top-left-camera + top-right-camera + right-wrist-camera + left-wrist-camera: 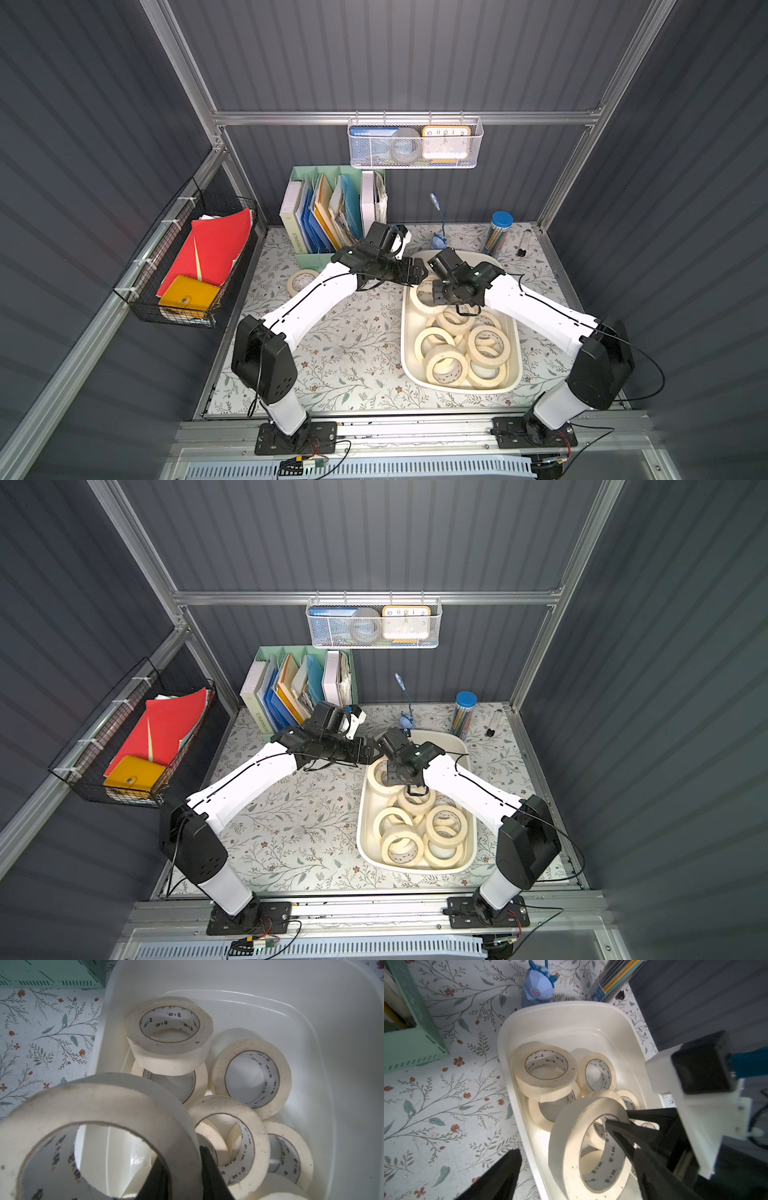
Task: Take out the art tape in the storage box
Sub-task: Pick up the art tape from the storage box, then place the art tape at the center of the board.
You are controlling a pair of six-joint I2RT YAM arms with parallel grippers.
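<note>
Nearest me, most of the art tape [465, 353] lies heaped in the storage box [571, 1022] — cream rings with white, black-printed cores, some flat, some leaning. Above them the right gripper [182, 1164] is clamped on the wall of one roll [104, 1101], a finger inside the core, so it hangs tilted, clear of the pile. The left gripper [575, 1149] faces it, jaws wide apart — ready for a handover, I'd guess. Farther off, another roll [303, 281] sits out on the table [353, 353].
</note>
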